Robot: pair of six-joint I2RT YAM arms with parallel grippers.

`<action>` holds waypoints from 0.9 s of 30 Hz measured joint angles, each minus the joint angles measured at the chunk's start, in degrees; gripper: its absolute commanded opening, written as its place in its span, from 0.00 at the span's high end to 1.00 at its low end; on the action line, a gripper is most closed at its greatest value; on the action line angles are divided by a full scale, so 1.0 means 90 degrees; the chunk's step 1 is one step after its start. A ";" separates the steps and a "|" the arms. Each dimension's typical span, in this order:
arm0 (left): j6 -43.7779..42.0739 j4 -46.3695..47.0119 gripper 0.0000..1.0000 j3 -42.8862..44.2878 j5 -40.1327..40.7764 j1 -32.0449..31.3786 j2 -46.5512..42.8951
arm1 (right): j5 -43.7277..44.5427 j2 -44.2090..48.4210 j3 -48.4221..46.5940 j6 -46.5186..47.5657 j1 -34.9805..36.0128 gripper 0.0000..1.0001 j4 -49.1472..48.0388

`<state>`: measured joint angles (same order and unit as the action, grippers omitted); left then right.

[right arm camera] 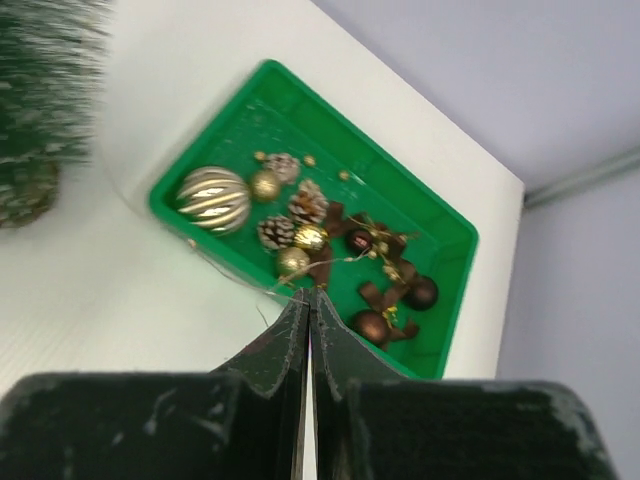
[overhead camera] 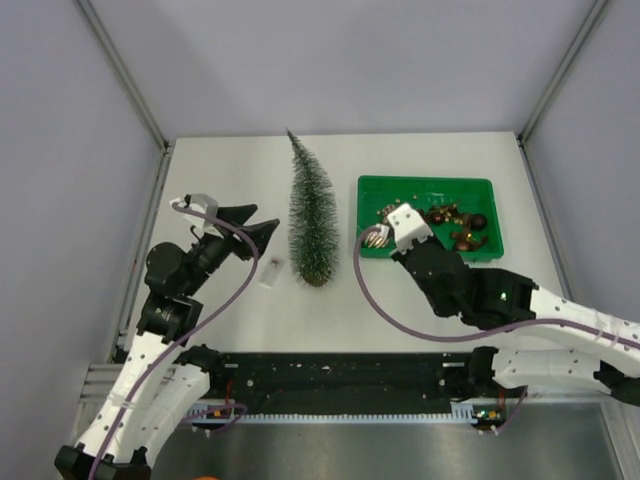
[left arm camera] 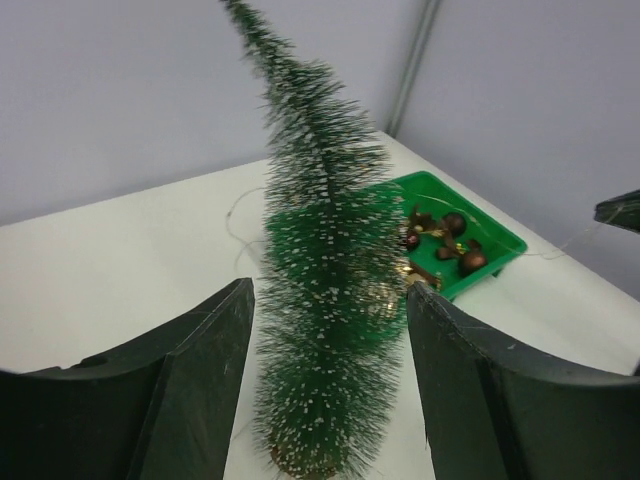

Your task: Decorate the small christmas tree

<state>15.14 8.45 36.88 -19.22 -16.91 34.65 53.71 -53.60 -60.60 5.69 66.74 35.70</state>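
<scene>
The slim dark green bottle-brush christmas tree (overhead camera: 312,215) is standing upright mid-tabletop, left of the green plastic ornament tray (overhead camera: 425,180). The left gripper (overhead camera: 258,225) is hovering open beside it, not touching. The right gripper (right arm camera: 308,296) is closed, apparently pinching a fine gold thread (left arm camera: 558,252) over the tray's near left corner. Judged step: fetching decoration. Next comes carrying the thread onto the branches while the left gripper is steadying the tree.

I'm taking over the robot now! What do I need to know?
The left hand is open beside the slim dark green bottle-brush tree, not touching it.
The right hand is shut at the near left corner of the green plastic tray; I cannot tell if it pinches anything.
The tree stands upright on the white table, left of the tray.
The gold and brown ornaments lie in the tray.
Done: no ornament shows on the tree.
Left: hang them.
</scene>
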 measured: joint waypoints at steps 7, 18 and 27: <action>-0.0185 -0.0002 0.26 0.0306 -0.1644 0.0000 0.0015 | -0.0248 -0.0024 -0.0427 0.0092 0.1729 1.00 0.0376; -0.1790 -0.0476 0.06 0.0607 -0.3237 -0.0583 0.0182 | -0.1039 -0.0945 -0.1246 0.0651 0.2191 1.00 -0.0100; -0.3779 -0.0746 0.01 0.0804 -0.3099 -0.1302 0.0476 | -0.1644 -0.1571 -0.1831 0.1115 0.2132 1.00 -0.0561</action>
<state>-18.87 1.74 44.12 -47.11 -28.62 38.94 38.92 -67.75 -77.08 15.73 85.93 30.65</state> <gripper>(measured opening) 0.985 0.003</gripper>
